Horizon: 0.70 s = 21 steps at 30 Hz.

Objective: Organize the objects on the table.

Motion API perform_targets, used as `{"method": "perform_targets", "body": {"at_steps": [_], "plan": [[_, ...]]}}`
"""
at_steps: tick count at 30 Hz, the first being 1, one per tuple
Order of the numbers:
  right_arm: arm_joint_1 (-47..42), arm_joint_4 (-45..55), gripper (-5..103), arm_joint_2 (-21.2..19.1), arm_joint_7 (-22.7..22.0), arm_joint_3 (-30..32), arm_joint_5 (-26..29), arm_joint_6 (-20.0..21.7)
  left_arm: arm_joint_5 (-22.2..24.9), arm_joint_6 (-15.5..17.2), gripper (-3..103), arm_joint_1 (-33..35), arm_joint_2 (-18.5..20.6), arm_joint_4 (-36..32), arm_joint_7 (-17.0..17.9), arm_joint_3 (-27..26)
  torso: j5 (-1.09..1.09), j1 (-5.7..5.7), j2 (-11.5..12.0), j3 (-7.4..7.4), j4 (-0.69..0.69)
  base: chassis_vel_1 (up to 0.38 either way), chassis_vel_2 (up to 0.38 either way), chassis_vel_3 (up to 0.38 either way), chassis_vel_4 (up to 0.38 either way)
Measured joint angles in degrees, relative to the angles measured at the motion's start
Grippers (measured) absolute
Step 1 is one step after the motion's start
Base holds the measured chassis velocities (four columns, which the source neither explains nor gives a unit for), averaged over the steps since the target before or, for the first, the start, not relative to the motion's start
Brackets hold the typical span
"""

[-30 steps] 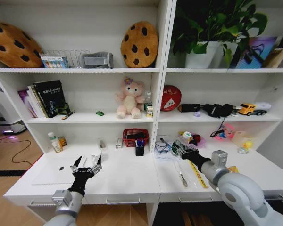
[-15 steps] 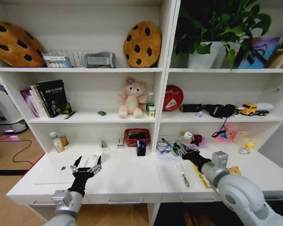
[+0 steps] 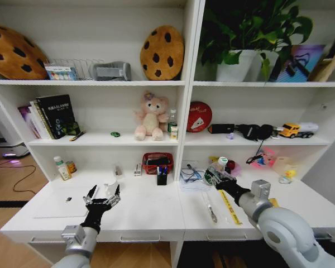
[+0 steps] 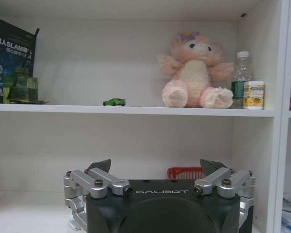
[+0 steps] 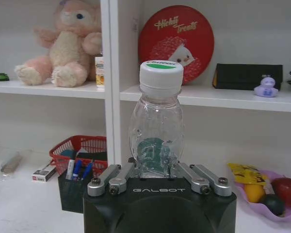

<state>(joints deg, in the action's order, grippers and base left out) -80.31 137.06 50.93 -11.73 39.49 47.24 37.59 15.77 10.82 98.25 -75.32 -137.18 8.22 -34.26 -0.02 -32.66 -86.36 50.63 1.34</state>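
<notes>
My right gripper (image 3: 216, 175) is shut on the small clear green-capped bottle (image 3: 221, 163), held upright well above the white table (image 3: 151, 211), right of the shelf divider. In the right wrist view the bottle (image 5: 156, 127) stands between the fingers of the gripper (image 5: 156, 171). My left gripper (image 3: 102, 198) hovers open over the table's left part, beside the silver laptop (image 3: 57, 204); its jaws (image 4: 157, 167) stand wide apart with nothing in them. A yellow ruler (image 3: 230, 206) and a pen (image 3: 211, 211) lie below the right gripper. A tiny green toy car (image 3: 116, 134) (image 4: 114, 102) sits on the middle shelf.
A red basket (image 3: 158, 162) and a black pen cup (image 3: 162, 178) stand at the table's back. Two small bottles (image 3: 62, 167) stand at the far left. The pink plush toy (image 3: 151, 117), books (image 3: 53, 116) and a yellow truck (image 3: 297, 129) occupy the shelf.
The whole picture has shifted slightly sideways, so the camera has moved. Both arms keep their poses, the bottle still in the right gripper.
</notes>
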Motion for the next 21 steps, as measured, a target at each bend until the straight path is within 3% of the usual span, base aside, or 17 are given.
{"method": "perform_targets", "body": {"at_steps": [9, 16, 19, 20, 21], "plan": [[-0.23, 0.13, 24, 0.04, -0.33, -0.41, -0.59, -0.33, 0.00, 0.00, 100, 0.00, 0.00, 0.00, 0.00, 0.02, 0.00, 0.00, 0.00, 0.00, -0.01, -0.177, -0.169, 0.168, 0.169], [-1.69, 1.33, 24, 0.24, -2.58, -1.43, -1.54, -0.97, 0.00, 0.00, 100, 0.00, 0.00, 0.00, 0.00, -0.01, 0.01, 0.00, 0.00, 0.00, -0.04, 0.020, 0.011, -0.008, -0.019], [-5.29, 5.62, 24, 0.34, -9.94, -2.11, 0.30, 1.72, 0.00, 0.00, 100, 0.00, 0.00, 0.00, 0.04, -0.03, -0.02, 0.00, 0.00, 0.00, -0.03, 0.022, 0.020, -0.010, -0.016], [-5.29, 5.62, 24, 0.34, -9.94, -2.11, 0.30, 1.72, 0.00, 0.00, 100, 0.00, 0.00, 0.00, 0.04, -0.03, -0.02, 0.00, 0.00, 0.00, -0.03, 0.000, 0.000, 0.000, 0.000], [-6.94, 6.03, 24, 0.35, -13.54, -2.24, 2.63, 2.94, 0.00, 0.00, 100, 0.00, 0.00, 0.00, 0.04, -0.03, -0.01, 0.00, 0.00, 0.00, -0.02, 0.000, 0.000, 0.000, 0.000]]}}
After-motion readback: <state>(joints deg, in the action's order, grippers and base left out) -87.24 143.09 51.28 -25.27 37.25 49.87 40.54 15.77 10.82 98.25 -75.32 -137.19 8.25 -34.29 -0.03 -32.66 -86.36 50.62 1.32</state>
